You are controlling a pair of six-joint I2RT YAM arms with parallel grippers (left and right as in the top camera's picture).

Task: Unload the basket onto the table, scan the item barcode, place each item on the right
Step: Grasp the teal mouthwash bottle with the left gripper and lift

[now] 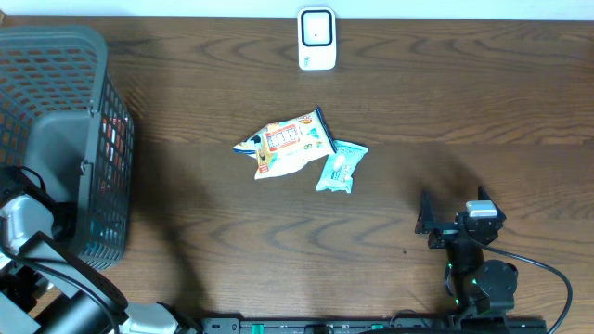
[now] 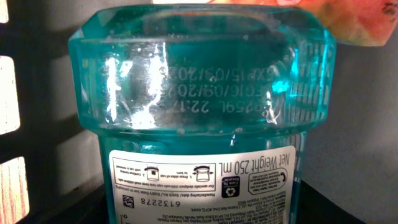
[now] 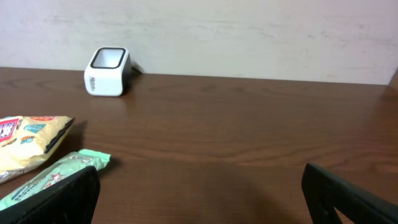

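Teal bottle (image 2: 205, 87) cropped below, left jaws hidden

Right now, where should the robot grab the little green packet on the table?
Probably from above, across its narrow width near the free end: the green packet lies flat, and the snack bag crowds its other end.

"Net Weight 250 mL" and "6132278" on bottle label (image 2: 202, 180)
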